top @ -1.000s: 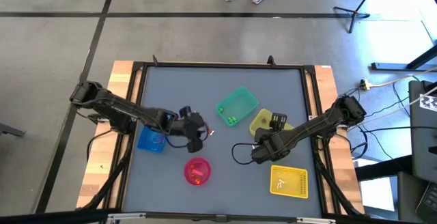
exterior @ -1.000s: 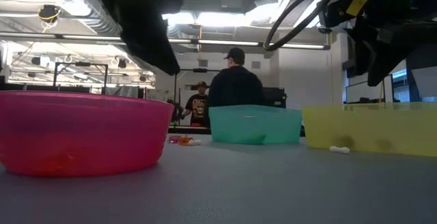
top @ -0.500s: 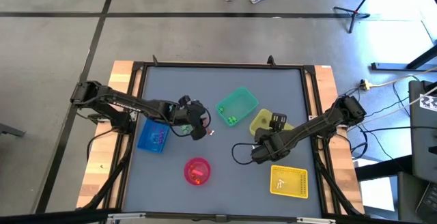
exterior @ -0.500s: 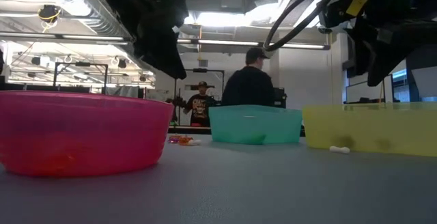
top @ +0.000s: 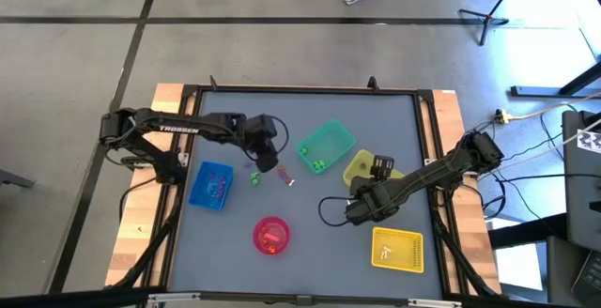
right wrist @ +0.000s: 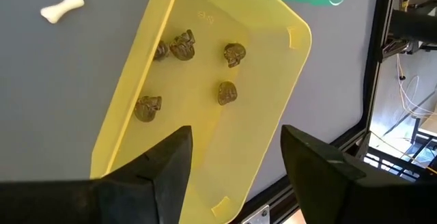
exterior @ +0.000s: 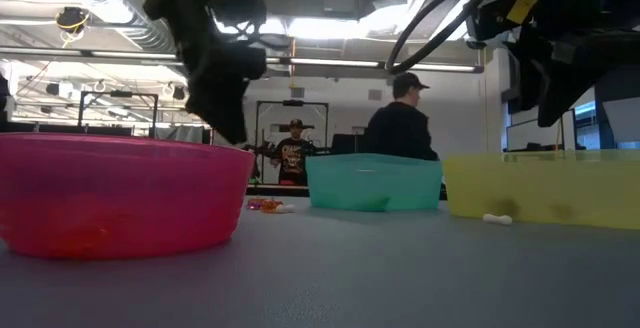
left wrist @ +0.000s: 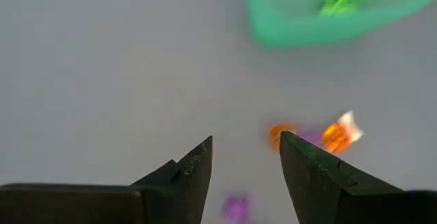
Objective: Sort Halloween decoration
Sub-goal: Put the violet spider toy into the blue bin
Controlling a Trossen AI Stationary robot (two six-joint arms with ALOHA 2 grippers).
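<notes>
The left gripper [left wrist: 246, 159], jaws spread and empty, hovers over loose orange trinkets [left wrist: 334, 134] just beyond its tips; next it likely lowers and pinches one. The right gripper [right wrist: 235, 156] waits, jaws spread.

Bright overhead light, left wrist view — blurred

A: Bins? Green [top: 326, 146], blue [top: 210, 185], two yellow [top: 397, 249]; bowl [top: 271, 235] pink, table [top: 376, 120] grey.
B: Trinkets ahead of left gripper [left wrist: 244, 164]: orange [left wrist: 278, 134], purple [left wrist: 236, 207]. Under right gripper [right wrist: 235, 161]: brown skulls [right wrist: 233, 54], white bone [right wrist: 61, 6].
</notes>
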